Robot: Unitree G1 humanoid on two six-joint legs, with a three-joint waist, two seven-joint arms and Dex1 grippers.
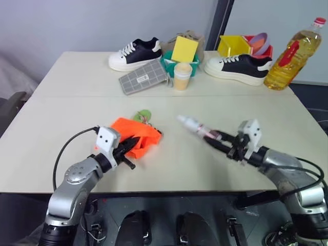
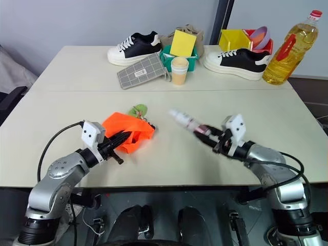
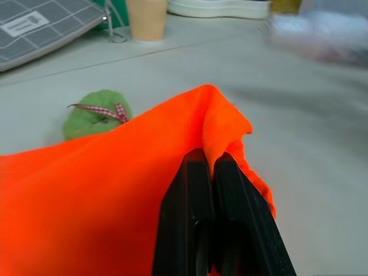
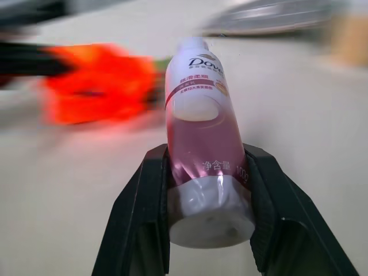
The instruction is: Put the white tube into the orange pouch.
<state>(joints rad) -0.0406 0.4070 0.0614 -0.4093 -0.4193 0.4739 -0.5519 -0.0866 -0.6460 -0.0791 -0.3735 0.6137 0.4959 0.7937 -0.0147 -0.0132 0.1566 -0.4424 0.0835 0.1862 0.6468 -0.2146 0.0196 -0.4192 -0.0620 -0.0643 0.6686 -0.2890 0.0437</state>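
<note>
- Left gripper, near left of the table: black fingers pressed together on a fold of the orange pouch, pinching the fabric edge; the wrist view shows the cloth caught between the two fingers.
- Orange pouch: lies crumpled on the tabletop, near left of centre, one edge lifted in that pinch. Its round green tag with a small checked ribbon rests on the table just beyond it.
- Right gripper, near right, pointing left toward the pouch: fingers part-way closed around the base of the white tube, one finger on each side of it.
- White tube: held clear of the tabletop, lying roughly level, free end aimed left toward the pouch and well apart from it; pinkish body with white ends and printed label.
- Grey checked flat case, far centre-left, flat on the table.
- Cream paper cup, upright just right of the case.
- Green basket behind the cup, holding a yellow card.
- Two black-and-white sneakers: one far left, one far right.
- Yellow box and red container with a purple bowl, behind the right sneaker.
- Oil bottle, far right corner, red cap.
</note>
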